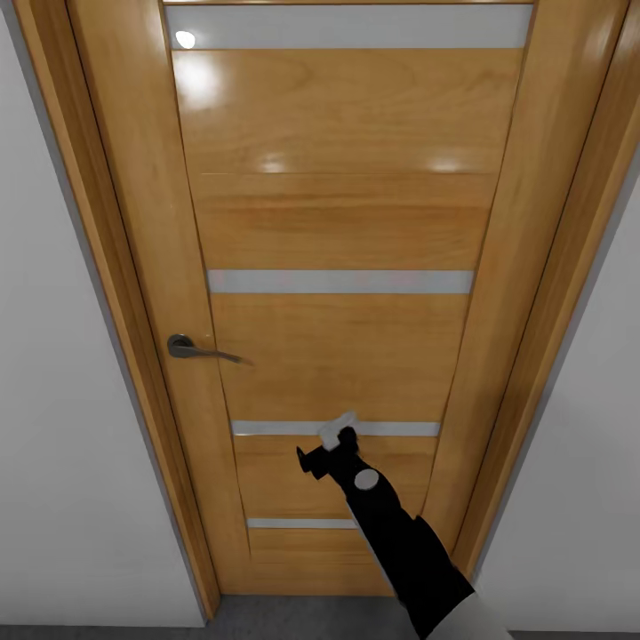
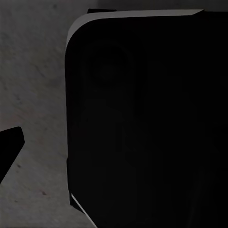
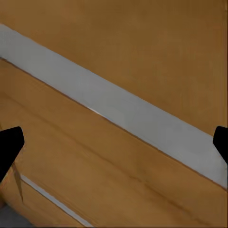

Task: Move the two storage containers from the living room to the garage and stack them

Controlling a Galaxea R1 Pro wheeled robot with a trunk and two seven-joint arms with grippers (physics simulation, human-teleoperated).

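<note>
The two storage containers are out of view. A closed light-wood door [image 1: 347, 222] with grey horizontal strips fills the space ahead of me. My right gripper [image 1: 336, 433] reaches up to the door at its third grey strip [image 1: 400, 428]. In the right wrist view the right gripper [image 3: 114, 142] is open and empty, with its black fingertips [image 3: 9, 147] wide apart over the strip [image 3: 118, 114]. In the left wrist view one black fingertip [image 2: 9, 147] of my left gripper [image 2: 114, 147] sits far out to the side over speckled grey floor [image 2: 33, 71]. The other finger is lost against my dark body [image 2: 142, 118].
A metal lever handle [image 1: 191, 348] sits at the door's left side, well left of my right gripper. The wood door frame [image 1: 133, 356] meets white walls [image 1: 62, 444] on both sides. A strip of grey floor [image 1: 284, 618] shows at the door's foot.
</note>
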